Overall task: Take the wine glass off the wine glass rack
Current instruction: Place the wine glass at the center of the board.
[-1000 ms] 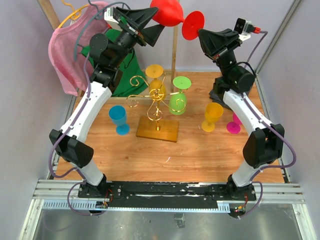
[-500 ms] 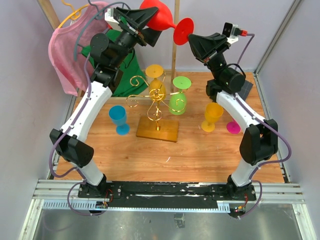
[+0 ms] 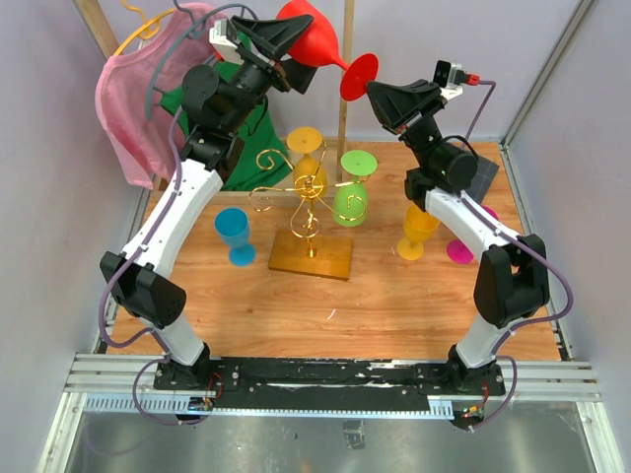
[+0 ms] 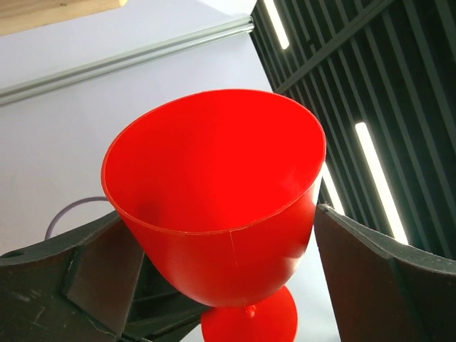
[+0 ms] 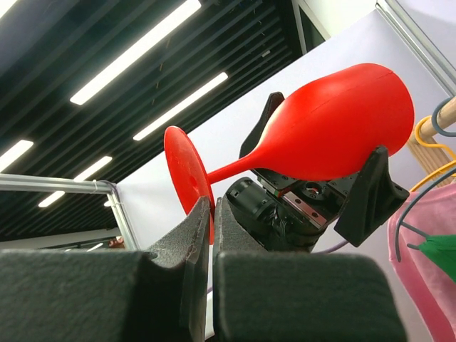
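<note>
A red wine glass lies on its side high in the air, behind the gold wire wine glass rack. My right gripper is shut on the rim of its round foot; the right wrist view shows the two pads pinching the disc at the right gripper. My left gripper stands open, one finger on each side of the bowl. A yellow glass and a green glass hang on the rack.
On the wooden table stand a blue glass, a yellow glass and a magenta glass. A wooden clothes frame at the back left carries a pink garment and a green one. Purple walls close in both sides.
My right gripper has carried the red glass leftwards by its foot, bringing the bowl in between the left gripper's open fingers. The left arm has barely moved.
</note>
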Controlling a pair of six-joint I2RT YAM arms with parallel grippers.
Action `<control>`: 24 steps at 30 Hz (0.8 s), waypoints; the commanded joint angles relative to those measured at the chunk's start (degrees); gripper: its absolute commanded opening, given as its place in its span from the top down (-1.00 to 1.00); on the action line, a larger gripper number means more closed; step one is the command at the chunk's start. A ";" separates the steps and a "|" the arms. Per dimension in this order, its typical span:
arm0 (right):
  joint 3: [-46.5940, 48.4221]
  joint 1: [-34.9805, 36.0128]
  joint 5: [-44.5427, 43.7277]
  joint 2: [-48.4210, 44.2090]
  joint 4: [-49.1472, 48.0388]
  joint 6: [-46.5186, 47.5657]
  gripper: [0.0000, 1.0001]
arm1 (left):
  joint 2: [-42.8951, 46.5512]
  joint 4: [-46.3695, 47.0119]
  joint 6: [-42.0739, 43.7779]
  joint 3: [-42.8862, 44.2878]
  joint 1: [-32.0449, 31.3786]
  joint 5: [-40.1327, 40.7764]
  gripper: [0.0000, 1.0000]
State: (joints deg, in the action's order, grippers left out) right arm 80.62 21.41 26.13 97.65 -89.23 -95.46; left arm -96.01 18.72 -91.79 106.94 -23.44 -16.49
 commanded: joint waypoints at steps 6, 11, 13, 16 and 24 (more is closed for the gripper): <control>-1.29 0.96 0.44 -1.14 -1.82 1.25 0.99 | 0.74 2.87 1.64 0.47 -0.20 -0.22 -0.99; -2.96 0.84 -0.31 -1.19 -1.82 0.90 0.99 | 1.60 4.84 4.08 -2.82 -0.20 -1.10 -0.99; -3.44 0.99 -0.57 -1.08 -1.82 0.26 0.99 | 1.82 5.51 4.52 -3.99 -0.11 -1.11 -0.94; -3.65 0.96 -0.48 -0.97 -1.82 -0.05 0.99 | 1.83 6.06 5.05 -4.85 -0.03 -1.13 -0.64; -3.50 0.87 -0.36 -0.83 -1.77 -0.54 0.58 | 1.11 6.29 5.87 -3.53 0.02 -1.44 -0.42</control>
State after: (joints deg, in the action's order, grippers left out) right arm 76.99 21.41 25.39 97.38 -89.23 -95.77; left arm -95.96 21.80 -87.64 101.95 -23.33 -17.02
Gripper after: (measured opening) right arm 0.152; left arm 0.797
